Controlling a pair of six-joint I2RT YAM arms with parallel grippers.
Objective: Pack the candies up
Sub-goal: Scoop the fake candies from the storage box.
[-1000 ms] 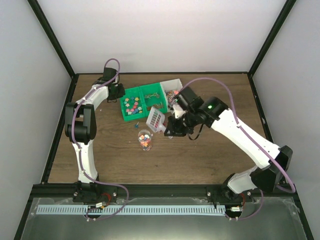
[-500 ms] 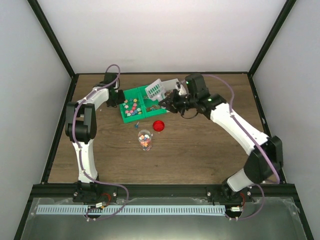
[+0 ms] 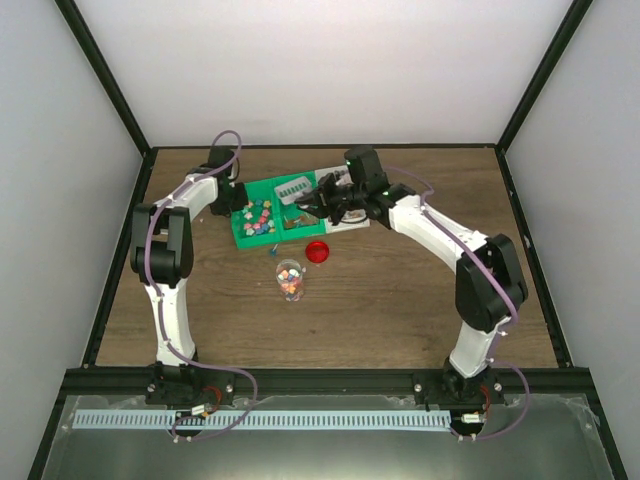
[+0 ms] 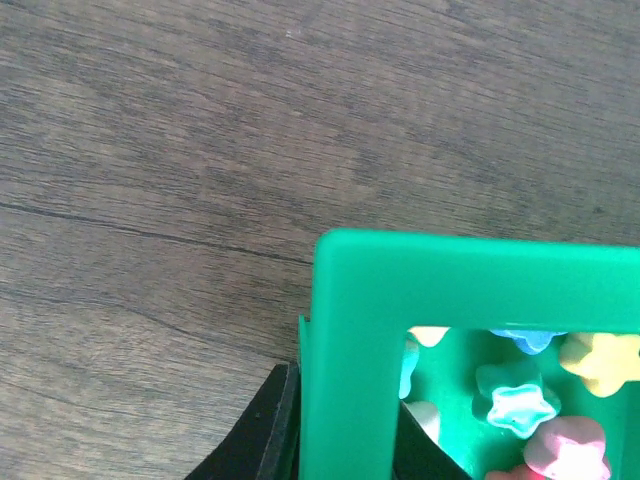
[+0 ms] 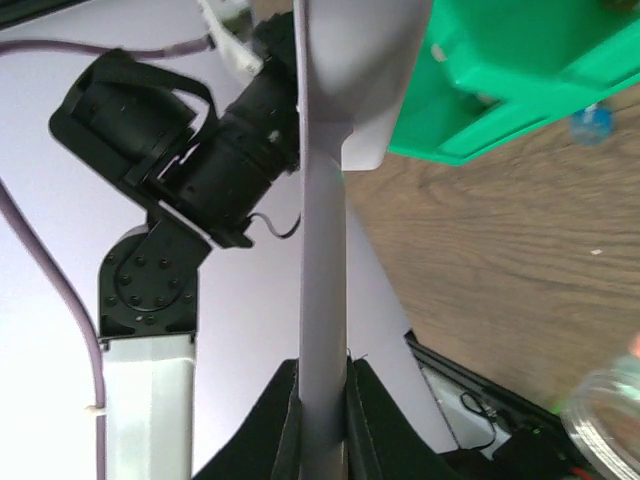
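The candies [image 3: 258, 215] are small and mixed in colour, lying in the left compartment of a green bin [image 3: 262, 238]; in the left wrist view they look star-shaped [image 4: 520, 405]. My left gripper [image 3: 236, 196] [image 4: 345, 425] is shut on the green bin's wall [image 4: 350, 330]. My right gripper [image 3: 322, 197] [image 5: 322, 400] is shut on the handle of a white slotted scoop [image 5: 322, 250]. The scoop's head [image 3: 292, 187] hangs over the bin, near its back edge. A small clear jar [image 3: 290, 279] holding some candies stands in front of the bin.
A round red lid [image 3: 318, 251] lies on the wood between the bin and the jar. A white bin [image 3: 348, 222] adjoins the green one on the right, under my right arm. One blue candy [image 3: 273, 250] lies loose on the table. Black frame rails border the table.
My right arm swung the scoop from beside the jar up and left to over the green bin, uncovering the red lid. The bin turned slightly. My left arm moved down slightly.
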